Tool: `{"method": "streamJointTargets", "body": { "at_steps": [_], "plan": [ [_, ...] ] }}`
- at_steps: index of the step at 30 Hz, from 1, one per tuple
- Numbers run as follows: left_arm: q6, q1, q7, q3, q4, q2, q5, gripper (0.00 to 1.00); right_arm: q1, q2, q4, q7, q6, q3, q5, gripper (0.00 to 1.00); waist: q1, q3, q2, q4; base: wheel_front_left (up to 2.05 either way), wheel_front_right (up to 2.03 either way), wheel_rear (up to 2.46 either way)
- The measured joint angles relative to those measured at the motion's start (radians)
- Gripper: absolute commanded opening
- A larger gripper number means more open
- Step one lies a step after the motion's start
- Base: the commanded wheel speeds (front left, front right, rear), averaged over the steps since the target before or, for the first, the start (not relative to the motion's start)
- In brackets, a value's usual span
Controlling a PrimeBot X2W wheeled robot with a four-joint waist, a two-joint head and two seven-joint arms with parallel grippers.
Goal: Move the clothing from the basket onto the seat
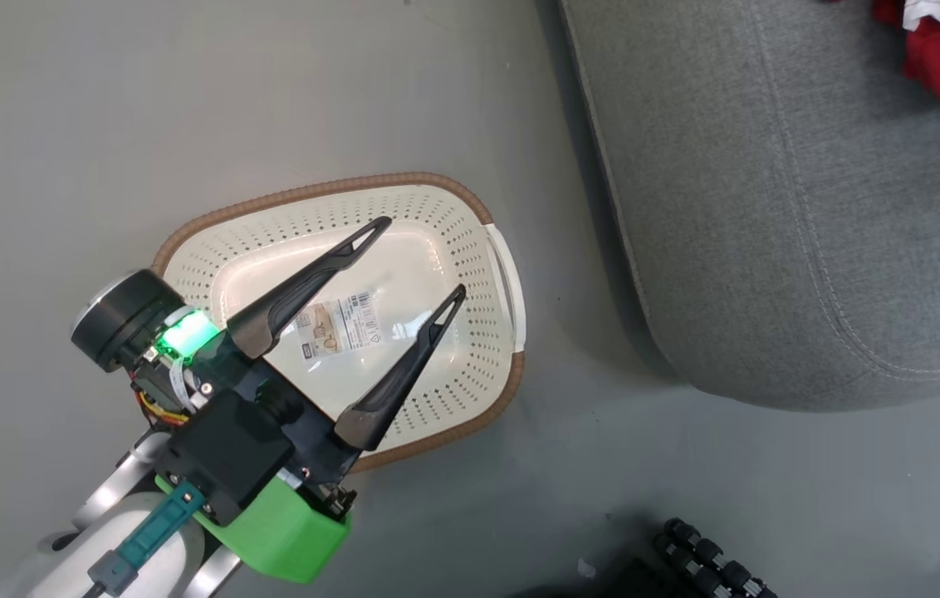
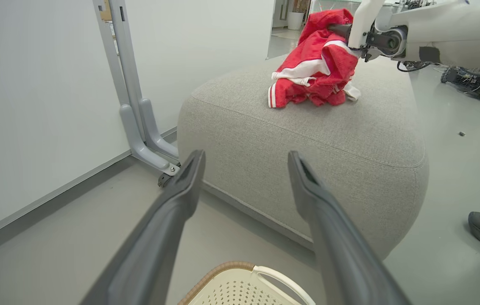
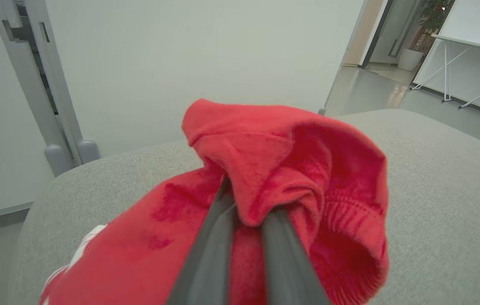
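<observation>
While right gripper (image 3: pixel 246 212) pinches red clothing (image 2: pixel 312 72) over seat (image 2: pixel 308 140), best finish, by my reading: lower until fold sags onto seat, part fingers fully, back out straight so cloth does not snag and drag toward edge. Right fingers nearly closed, fold of fabric clamped between them; rest of clothing lies on seat top, away from edge. Left gripper (image 1: pixel 424 255) spread wide, holds nothing, hovers above basket (image 1: pixel 470 365); no cloth inside.
</observation>
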Motion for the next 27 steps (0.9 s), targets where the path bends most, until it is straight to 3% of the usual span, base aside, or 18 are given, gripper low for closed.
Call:
{"method": "streamJointTargets", "body": {
  "at_steps": [9, 21, 27],
  "plan": [
    [0.002, -0.004, -0.037, -0.001, 0.038, -0.021, -0.011, 1.00, 0.091, 0.051, -0.012, -0.020, 0.000, -0.063, -0.022, 1.00, 0.0000, 0.000, 0.0000, 0.028, 0.00, 0.00, 0.00],
    [0.055, 0.044, -0.123, 0.030, 0.131, -0.051, -0.058, 1.00, 0.392, 0.177, -0.330, -0.022, 0.000, -0.082, -0.042, 1.00, -0.0001, -0.111, 0.0000, 0.034, 0.00, 0.00, 0.00],
    [0.101, 0.089, -0.178, 0.090, 0.211, -0.069, -0.111, 1.00, 0.543, 0.258, -0.504, -0.022, 0.000, -0.017, -0.094, 1.00, -0.0001, -0.185, 0.0000, 0.042, 0.00, 0.00, 0.00]
  ]
}}
